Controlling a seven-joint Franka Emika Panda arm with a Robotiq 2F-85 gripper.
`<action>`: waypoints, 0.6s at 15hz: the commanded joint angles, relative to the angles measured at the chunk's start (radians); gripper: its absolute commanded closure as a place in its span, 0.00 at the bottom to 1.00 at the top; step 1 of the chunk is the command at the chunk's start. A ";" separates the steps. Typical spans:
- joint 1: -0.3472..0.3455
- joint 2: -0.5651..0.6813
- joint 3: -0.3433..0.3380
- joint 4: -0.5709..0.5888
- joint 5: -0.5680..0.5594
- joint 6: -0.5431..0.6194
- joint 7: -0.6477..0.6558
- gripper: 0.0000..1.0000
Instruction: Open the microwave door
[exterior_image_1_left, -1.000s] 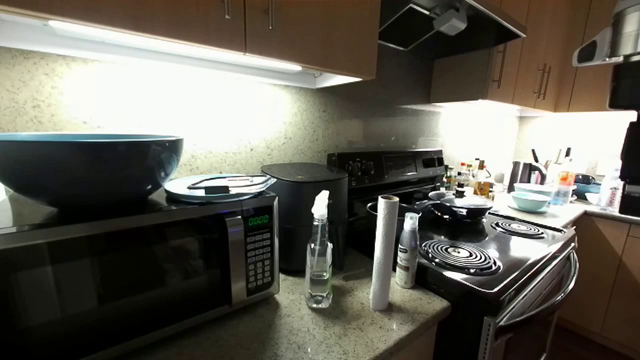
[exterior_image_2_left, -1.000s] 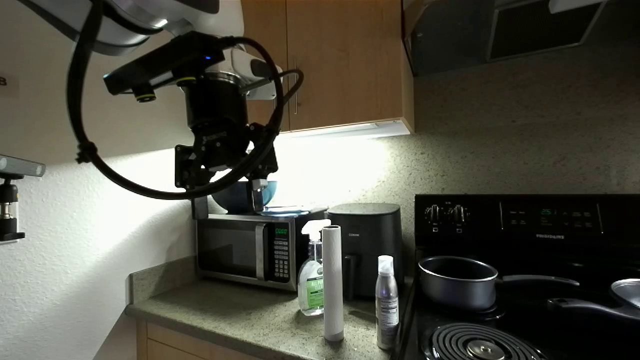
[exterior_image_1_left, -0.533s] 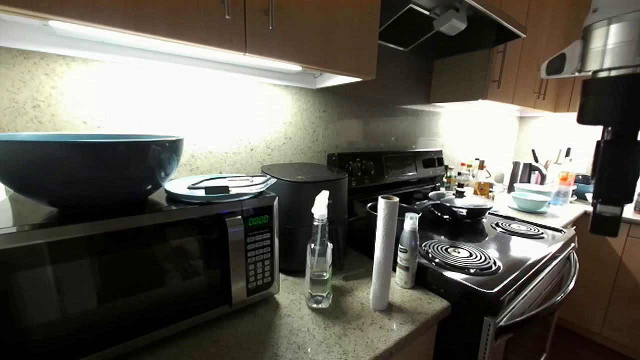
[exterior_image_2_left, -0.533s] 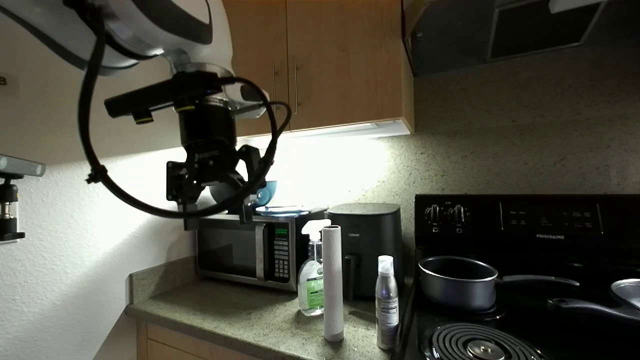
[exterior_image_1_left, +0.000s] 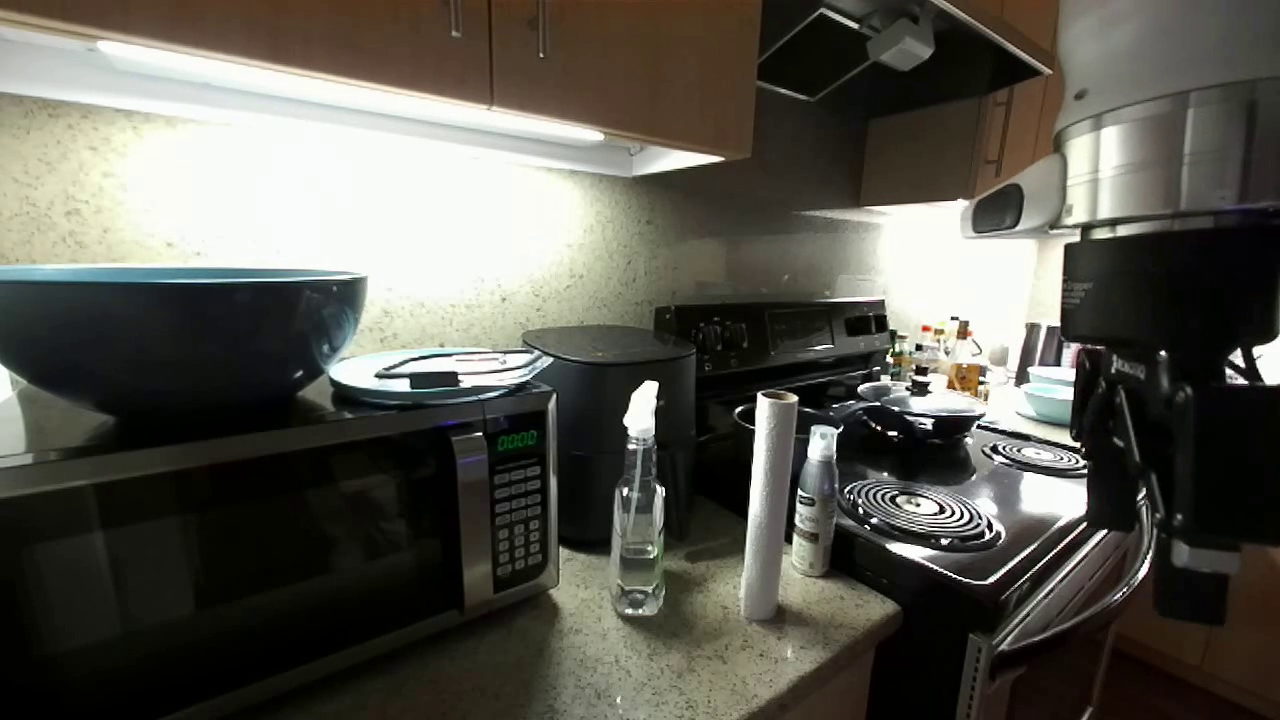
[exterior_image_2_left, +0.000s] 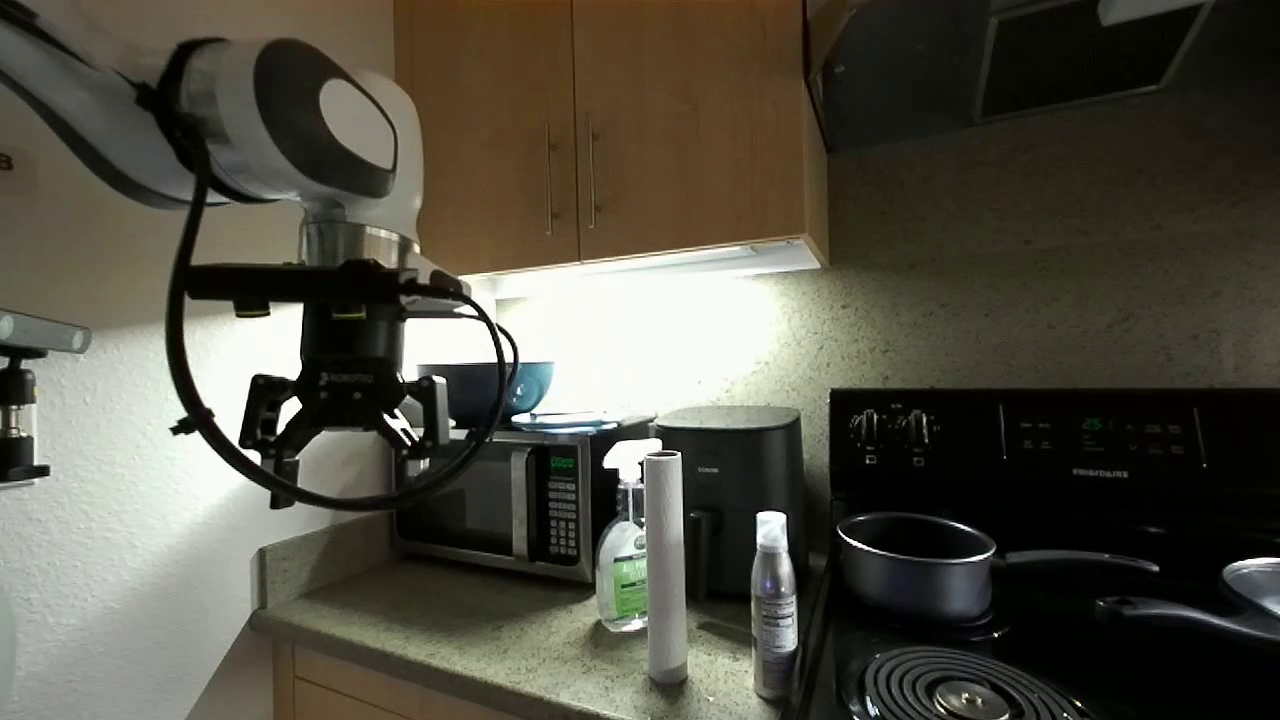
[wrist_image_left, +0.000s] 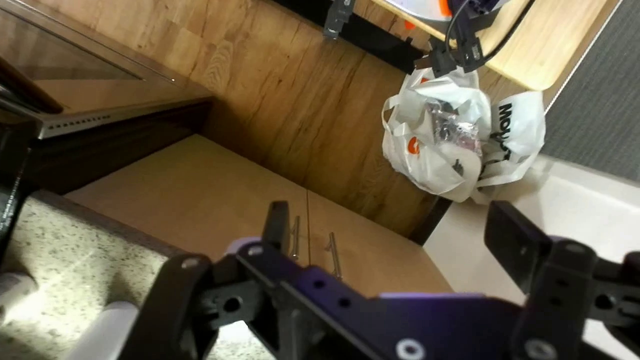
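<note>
Microwave door (exterior_image_1_left: 230, 560): closed, over the counter (exterior_image_2_left: 430, 610); handle (exterior_image_1_left: 473, 520) long, upright. In an exterior view, handle lies beyond the gripper (exterior_image_2_left: 348, 480) and to the view's right, well apart. Gripper points down, spread wide, grasping nothing. I judge a reach across comes next. Spray bottle (exterior_image_1_left: 638, 550): clear liquid, lower part. Bowl (exterior_image_1_left: 180, 345) atop the microwave (exterior_image_1_left: 518, 510): contents hidden.

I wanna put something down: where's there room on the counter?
The counter before the microwave door, from wall to spray bottle, looks bare, but the door may swing there. Crowded by the air fryer: bottle, white roll, silver can.
</note>
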 joint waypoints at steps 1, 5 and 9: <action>-0.008 0.009 0.016 0.004 0.014 -0.002 -0.024 0.00; -0.006 0.014 0.010 0.004 0.027 0.004 -0.034 0.00; 0.036 0.035 -0.013 -0.030 0.197 0.191 -0.054 0.00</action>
